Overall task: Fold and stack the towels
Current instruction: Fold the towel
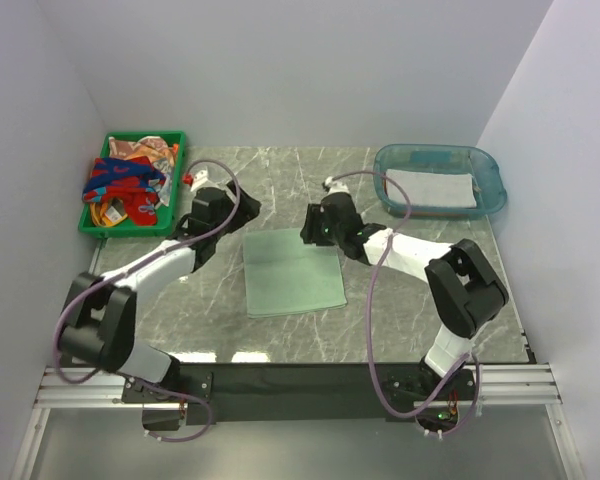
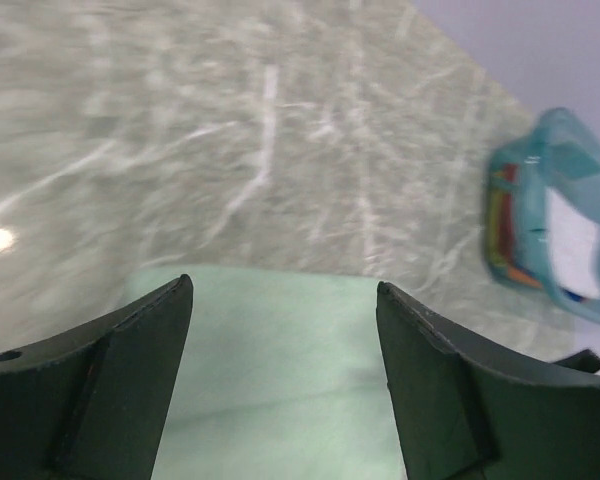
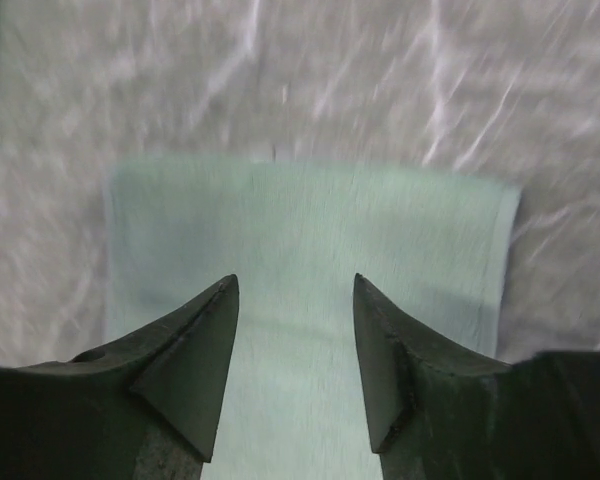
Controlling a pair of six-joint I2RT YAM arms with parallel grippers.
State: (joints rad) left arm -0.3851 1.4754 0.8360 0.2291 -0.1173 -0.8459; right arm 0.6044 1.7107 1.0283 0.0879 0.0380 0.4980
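Risk – left gripper (image 2: 283, 290): its jaws stand wide with nothing between them. Closing too low, a finger could catch the cloth's top layer and pull the fold apart.
Risk – sage green towel (image 1: 292, 272): it looks folded once, with its edges not quite square. Any drag from either side would probably skew it before the next fold.
Risk – right gripper (image 3: 294, 282): it is parted more narrowly and also empty. A pinch here might take only one layer, so the fold would open on lifting.
Left gripper vs towel: in the top view the towel lies toward four o'clock from it, with the gripper at the towel's eleven o'clock corner.
Right gripper vs towel: the towel lies toward seven o'clock from it, with the gripper near the one o'clock corner.
Towel on table: flat at the centre, well apart from the green tray (image 1: 92, 225) of loose towels (image 1: 125, 182) at ten o'clock.
Blue tub (image 1: 492, 192): at two o'clock – it holds a whitish towel (image 1: 435, 188).
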